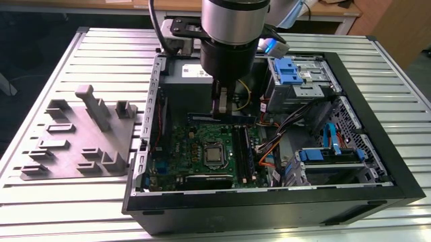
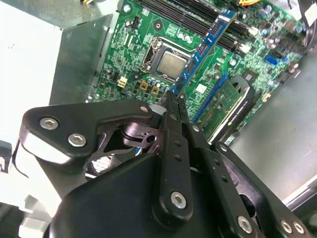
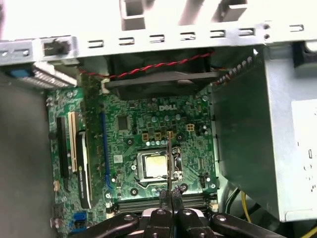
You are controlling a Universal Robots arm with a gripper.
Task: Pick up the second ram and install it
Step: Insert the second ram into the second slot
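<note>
So at this point the pincer [image 1: 221, 114] was clenched on the second ram [image 1: 241, 119], gripping the stick by its flat faces somewhere around mid-length. That makes sense to me, since a grip like that leaves the bottom contact edge free to face the board. In the second wrist view the fingers [image 2: 171, 124] were pressed tight together, with the blue-green stick running out past them over the green motherboard [image 1: 181, 146].

The ram itself was up in the air inside the open case [image 1: 269, 201], not seated in anything. It hung above the motherboard near the CPU [image 1: 214, 154], on the side toward the grey power-supply box [image 1: 192, 75]. The long black slots [image 1: 247, 151] sat just beside the CPU, toward the exterior view's right. As far as I could tell, the stick lay crosswise to them rather than lined up along one. So I'd call it picked up but not yet installed.

The case was lying on its side on the slatted tabletop [image 1: 67, 212] with the open face up, which I'd guess was so the arm could come straight down onto the board. Just beside the case, on the exterior view's left, was a grey holder plate [image 1: 81, 151] with posts and little sockets. It looked like a staging fixture for parts, though I couldn't say for sure. In the first wrist view the stick showed edge-on as a thin line over the CPU area.
</note>
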